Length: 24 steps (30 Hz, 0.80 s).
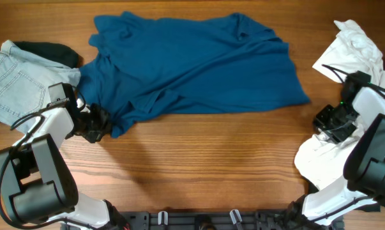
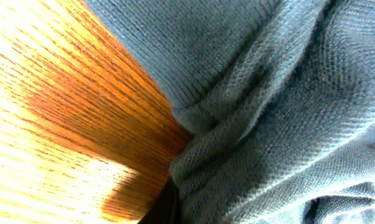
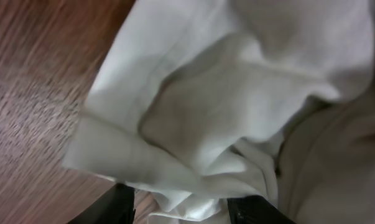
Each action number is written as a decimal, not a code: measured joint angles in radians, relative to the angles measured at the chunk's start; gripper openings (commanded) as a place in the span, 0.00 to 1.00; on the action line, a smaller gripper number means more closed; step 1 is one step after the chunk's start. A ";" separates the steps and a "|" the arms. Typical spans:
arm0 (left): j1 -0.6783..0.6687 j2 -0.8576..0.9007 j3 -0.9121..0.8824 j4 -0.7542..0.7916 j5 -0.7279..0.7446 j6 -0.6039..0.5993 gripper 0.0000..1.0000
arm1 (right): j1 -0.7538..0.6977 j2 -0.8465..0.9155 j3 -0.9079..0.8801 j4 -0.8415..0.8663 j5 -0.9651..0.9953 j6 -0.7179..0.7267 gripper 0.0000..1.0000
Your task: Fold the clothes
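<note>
Blue T-shirt (image 1: 198,64): spread out but wrinkled across the far middle of the tabletop (image 1: 211,166), its near-left corner drawn down to a point.
Left end effector (image 1: 95,123): low on the tabletop at that near-left corner, touching the cloth. In the left wrist view the blue knit (image 2: 287,93) fills most of the frame, bunched in a fold over the wood (image 2: 63,124), and only a sliver of one dark finger (image 2: 163,205) shows at the bottom edge. I cannot tell whether it grips the cloth; its fingers are shut.
Light denim jeans (image 1: 13,83): crumpled at the left edge, just beside the T-shirt's left side.
Dark garment (image 1: 52,52): on the far side of the jeans, partly under them.
White garment (image 1: 355,45): heaped along the right edge, running from far to near, well apart from the T-shirt.
Right end effector (image 1: 329,124): down over the white heap. In the right wrist view its fingers (image 3: 115,205) stand wide apart, with folds of white cloth (image 3: 224,106) lying between them, not pinched.
</note>
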 measured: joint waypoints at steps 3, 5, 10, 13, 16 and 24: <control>0.000 0.000 0.000 0.000 0.000 0.000 0.06 | 0.028 -0.032 0.028 0.038 -0.168 -0.153 0.59; 0.000 0.000 0.000 0.000 0.000 0.000 0.06 | 0.068 -0.086 0.038 0.087 -0.234 -0.198 0.63; 0.000 0.000 0.000 0.003 0.000 0.000 0.07 | 0.175 -0.094 0.047 0.172 -0.308 -0.241 0.64; 0.000 0.000 0.000 0.003 0.000 0.000 0.07 | 0.193 -0.037 0.047 0.178 -0.310 -0.208 0.63; 0.000 0.000 0.000 0.003 0.000 0.000 0.07 | 0.193 0.005 0.047 0.227 -0.310 -0.134 0.55; 0.000 0.000 0.000 0.004 0.000 0.000 0.08 | 0.193 0.006 0.047 0.266 -0.278 0.010 0.24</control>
